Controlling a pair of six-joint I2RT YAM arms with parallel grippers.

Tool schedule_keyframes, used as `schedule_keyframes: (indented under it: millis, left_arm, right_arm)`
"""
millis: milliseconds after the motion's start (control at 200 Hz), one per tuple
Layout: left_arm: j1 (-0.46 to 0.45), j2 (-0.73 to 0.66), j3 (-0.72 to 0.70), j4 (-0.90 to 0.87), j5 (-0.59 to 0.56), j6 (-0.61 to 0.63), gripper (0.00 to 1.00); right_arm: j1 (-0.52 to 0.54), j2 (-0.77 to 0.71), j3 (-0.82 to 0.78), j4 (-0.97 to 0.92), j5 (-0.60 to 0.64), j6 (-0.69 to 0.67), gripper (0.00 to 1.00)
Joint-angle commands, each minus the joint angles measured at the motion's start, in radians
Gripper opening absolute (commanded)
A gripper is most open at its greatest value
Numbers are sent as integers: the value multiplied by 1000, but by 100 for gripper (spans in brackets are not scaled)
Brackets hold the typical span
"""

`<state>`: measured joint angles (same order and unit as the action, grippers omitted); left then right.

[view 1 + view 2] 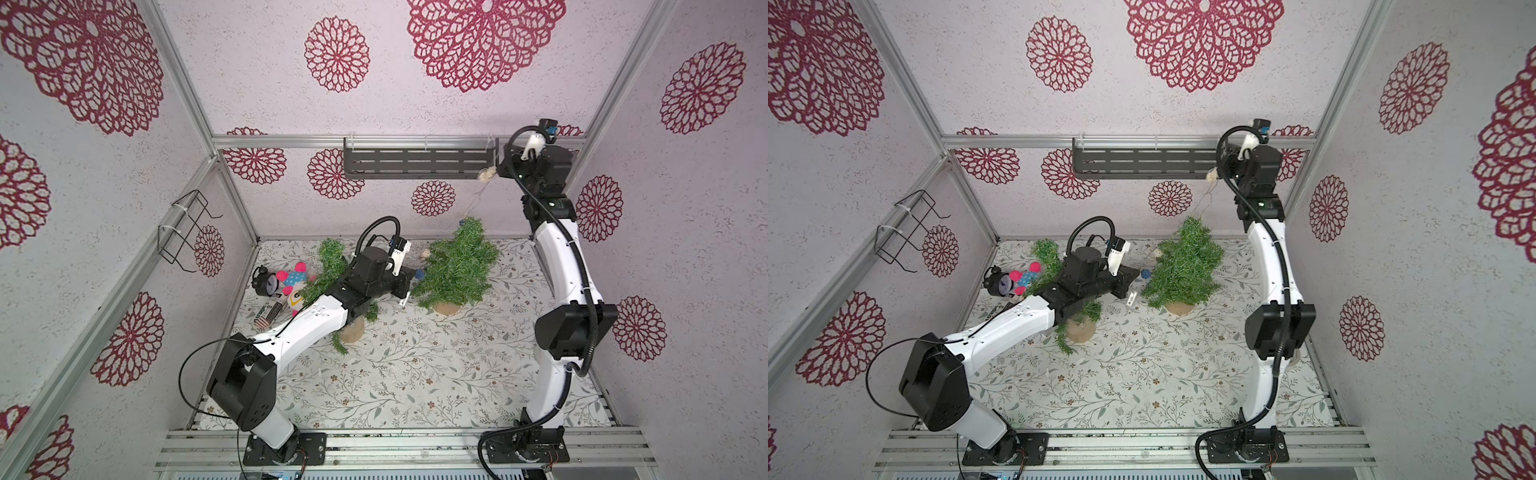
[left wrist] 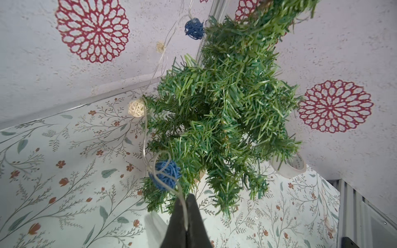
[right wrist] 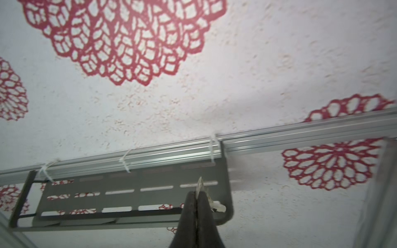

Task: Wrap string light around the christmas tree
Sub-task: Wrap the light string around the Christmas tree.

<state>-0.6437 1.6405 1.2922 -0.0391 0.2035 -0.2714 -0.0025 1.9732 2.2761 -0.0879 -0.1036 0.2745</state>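
Left tree (image 1: 330,253): trunk and middle hidden under my left arm (image 1: 303,324); crown, low branches, part of base show. Right wrist view smeared: my right gripper (image 3: 196,193) pinches a pale bit of the string light (image 1: 483,175), wire or bulb unclear. Its wire toward the right tree (image 1: 457,266) too thin to trace. Tape roll (image 2: 289,170) half behind branches.
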Motion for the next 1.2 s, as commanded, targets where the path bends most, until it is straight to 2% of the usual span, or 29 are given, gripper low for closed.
schedule_keyframes:
  millis: [0, 270, 520, 625, 796, 941, 1196]
  left_arm:
    - [9, 29, 50, 22, 45, -7, 0]
    - [3, 119, 98, 45, 116, -44, 0]
    - [0, 163, 105, 60, 173, -52, 1]
    - [-3, 185, 110, 67, 187, -60, 2]
    - [-11, 224, 119, 74, 201, -74, 10]
    - [-16, 243, 126, 79, 226, -88, 12]
    - [-21, 226, 107, 62, 221, -80, 28]
  right_arm:
    - [-46, -122, -21, 53, 25, 24, 0]
    - [-147, -292, -193, 62, 35, 43, 0]
    - [-153, -498, -414, 81, 58, 37, 0]
    - [-152, -600, -540, 101, 58, 77, 0]
    - [-133, -763, -744, 103, 46, 125, 0]
    - [-115, -896, -917, 112, 15, 167, 0]
    - [-78, -1040, -1079, 68, -55, 234, 0]
